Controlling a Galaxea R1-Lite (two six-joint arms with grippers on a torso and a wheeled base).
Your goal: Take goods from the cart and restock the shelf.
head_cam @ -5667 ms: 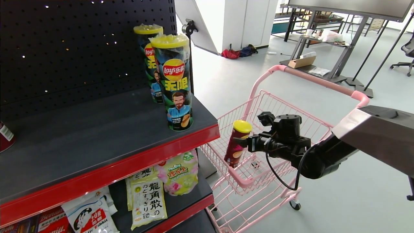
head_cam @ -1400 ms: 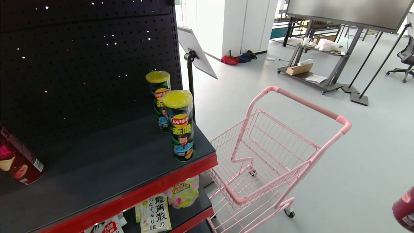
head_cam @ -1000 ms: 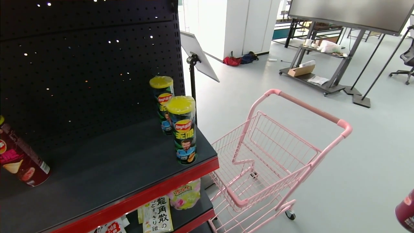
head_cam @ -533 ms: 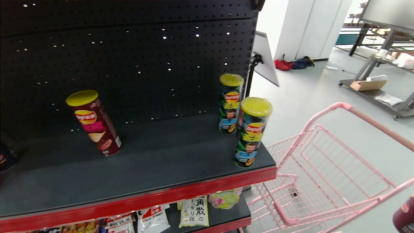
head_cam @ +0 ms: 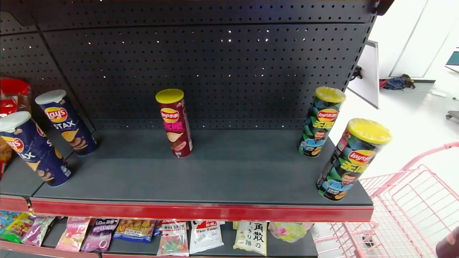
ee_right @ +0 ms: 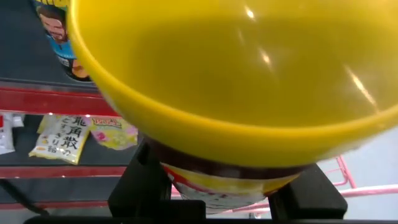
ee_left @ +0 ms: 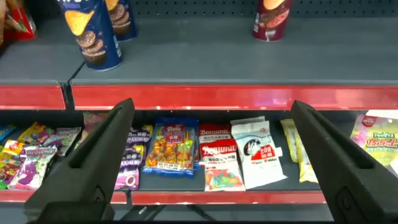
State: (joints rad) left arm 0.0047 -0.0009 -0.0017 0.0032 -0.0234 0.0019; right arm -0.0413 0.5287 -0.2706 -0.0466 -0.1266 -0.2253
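Maroon with a yellow lid, the can [ee_right: 236, 74] sits clamped in the right gripper [ee_right: 224, 190], whose two fingers press its sides just under the lid. In the head view the can shows low at the far right [head_cam: 448, 246], beside the cart [head_cam: 412, 190] and well apart from the shelf [head_cam: 200, 172].

A few seconds ago this can was still leaning in the cart's basket, with the right gripper open at it. It has since been lifted clear. The head camera has swung left from the cart to face the shelf squarely, and the goods standing there have not themselves moved.

The left gripper [ee_left: 211, 109] hangs wide open and empty, facing the bags of sweets [ee_left: 186, 149] under the shelf.

Judgement: the pick-up is done and the placing step is in hand. A matching maroon can [head_cam: 175, 123] stands alone mid-shelf, with bare board between it and the two green cans [head_cam: 321, 122] at the right end. Two blue cans [head_cam: 66, 122] stand at the left. The spot beside the matching maroon can looks the fit place. The near green can [head_cam: 353, 159] stands close to the shelf's right corner and could be knocked on approach.
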